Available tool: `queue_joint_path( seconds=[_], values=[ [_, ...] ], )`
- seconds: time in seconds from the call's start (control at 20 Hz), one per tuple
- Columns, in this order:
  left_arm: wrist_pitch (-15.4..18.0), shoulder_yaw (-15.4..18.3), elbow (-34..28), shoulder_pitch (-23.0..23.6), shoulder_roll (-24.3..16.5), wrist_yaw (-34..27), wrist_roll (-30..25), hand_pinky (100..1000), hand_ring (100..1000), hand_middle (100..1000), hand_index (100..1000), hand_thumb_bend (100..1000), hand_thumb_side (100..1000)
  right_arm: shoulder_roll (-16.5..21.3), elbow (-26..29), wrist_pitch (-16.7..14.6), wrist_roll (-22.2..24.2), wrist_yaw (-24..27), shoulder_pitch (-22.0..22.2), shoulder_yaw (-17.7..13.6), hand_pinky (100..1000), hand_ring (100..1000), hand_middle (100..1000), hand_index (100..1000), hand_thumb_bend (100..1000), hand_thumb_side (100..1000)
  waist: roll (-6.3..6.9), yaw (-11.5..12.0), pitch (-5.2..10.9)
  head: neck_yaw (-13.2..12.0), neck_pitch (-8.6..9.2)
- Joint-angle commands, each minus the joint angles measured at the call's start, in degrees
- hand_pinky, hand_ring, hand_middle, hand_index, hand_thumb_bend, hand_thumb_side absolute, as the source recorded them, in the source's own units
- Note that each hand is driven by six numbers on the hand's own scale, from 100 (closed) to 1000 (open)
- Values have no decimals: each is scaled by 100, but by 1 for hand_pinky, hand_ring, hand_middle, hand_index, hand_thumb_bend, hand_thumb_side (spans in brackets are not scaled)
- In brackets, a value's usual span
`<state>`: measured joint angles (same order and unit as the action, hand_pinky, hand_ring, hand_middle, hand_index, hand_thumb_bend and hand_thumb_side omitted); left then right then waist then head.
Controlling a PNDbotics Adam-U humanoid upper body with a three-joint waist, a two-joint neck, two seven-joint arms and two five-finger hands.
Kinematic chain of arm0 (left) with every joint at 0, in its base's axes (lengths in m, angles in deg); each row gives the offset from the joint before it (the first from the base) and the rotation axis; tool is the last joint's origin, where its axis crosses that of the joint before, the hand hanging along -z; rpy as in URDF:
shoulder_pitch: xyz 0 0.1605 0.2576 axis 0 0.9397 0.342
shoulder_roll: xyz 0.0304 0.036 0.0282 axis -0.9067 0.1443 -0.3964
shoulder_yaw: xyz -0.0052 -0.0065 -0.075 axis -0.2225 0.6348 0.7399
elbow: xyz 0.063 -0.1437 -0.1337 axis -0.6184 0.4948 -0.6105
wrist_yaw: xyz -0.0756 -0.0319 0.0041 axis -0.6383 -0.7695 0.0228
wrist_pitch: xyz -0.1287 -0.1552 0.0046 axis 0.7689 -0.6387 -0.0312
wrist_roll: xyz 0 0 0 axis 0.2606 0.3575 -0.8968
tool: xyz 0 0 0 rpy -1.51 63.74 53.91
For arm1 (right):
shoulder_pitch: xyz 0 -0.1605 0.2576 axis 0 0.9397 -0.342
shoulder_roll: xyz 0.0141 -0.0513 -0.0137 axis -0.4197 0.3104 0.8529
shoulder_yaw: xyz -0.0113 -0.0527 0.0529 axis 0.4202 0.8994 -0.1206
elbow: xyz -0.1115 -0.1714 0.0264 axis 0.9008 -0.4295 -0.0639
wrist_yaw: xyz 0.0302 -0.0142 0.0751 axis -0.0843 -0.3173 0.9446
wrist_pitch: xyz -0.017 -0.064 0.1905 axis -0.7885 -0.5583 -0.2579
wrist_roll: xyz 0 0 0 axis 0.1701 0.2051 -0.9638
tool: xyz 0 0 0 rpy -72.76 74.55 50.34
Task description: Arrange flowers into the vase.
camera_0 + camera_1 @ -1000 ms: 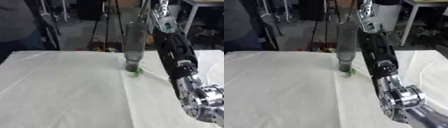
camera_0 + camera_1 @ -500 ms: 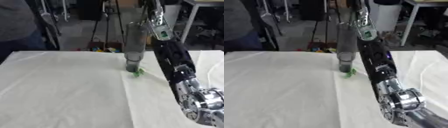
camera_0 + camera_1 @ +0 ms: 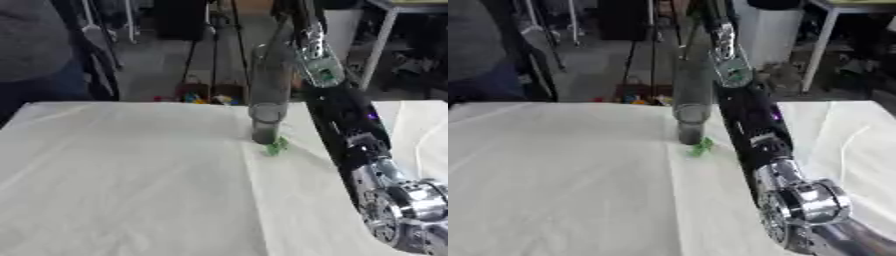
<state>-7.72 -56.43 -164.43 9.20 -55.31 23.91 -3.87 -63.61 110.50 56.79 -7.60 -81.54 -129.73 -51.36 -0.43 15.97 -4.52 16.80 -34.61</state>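
Lab or workshop, tripod legs (image 3: pixel 223 47) on bare concrete floor, metal-framed bench (image 3: pixel 385 30) behind cloth-covered table (image 3: pixel 122 175)

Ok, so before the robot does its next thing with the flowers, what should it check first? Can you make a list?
1. Vase standing upright on the table: ok; it stands straight on the white tablecloth.
2. Vase mouth free: cannot tell; the right arm reaches up beside it and the top is hard to see.
3. Flower in the right hand: cannot tell; the hand is near the top of the picture and what it holds is hard to make out.
4. Green bit at the vase's foot: not ok; it lies on the cloth, not in the vase.
5. Left hand ready: cannot tell; it shows in no view.
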Motion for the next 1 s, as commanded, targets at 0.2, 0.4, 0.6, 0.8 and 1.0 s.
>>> queue_joint_path(
  seconds=[0.2, 0.4, 0.6, 0.8, 1.0],
  values=[
    [9, 27, -95, -89, -92, -20, -14, 607, 576, 687, 678, 641, 673, 307, 1, -30, 38, -559, -104, 93, 100, 346, 100, 222, 100, 887, 11, -12, 79, 8, 37],
    [10, 28, -93, -78, -97, -17, -11, 607, 573, 687, 678, 642, 673, 375, -46, -19, 119, -1016, -141, 141, 100, 350, 100, 222, 100, 858, 2, -36, 89, 10, 26],
    [9, 27, -84, -65, -108, -14, -14, 606, 571, 687, 678, 642, 673, 466, -141, 47, 379, -1449, -206, 189, 100, 378, 100, 235, 100, 841, -14, -68, 99, 8, 6],
    [9, 27, -79, -55, -118, -10, -15, 606, 570, 686, 678, 644, 674, 551, -248, 155, 840, -1768, -267, 218, 118, 440, 115, 247, 100, 856, -21, -88, 112, 12, -6],
    [8, 28, -78, -45, -123, -4, -24, 606, 569, 686, 678, 645, 675, 628, -303, 282, 1264, -2062, -312, 219, 223, 509, 185, 297, 100, 846, -18, -99, 128, 15, -16]
  ],
)
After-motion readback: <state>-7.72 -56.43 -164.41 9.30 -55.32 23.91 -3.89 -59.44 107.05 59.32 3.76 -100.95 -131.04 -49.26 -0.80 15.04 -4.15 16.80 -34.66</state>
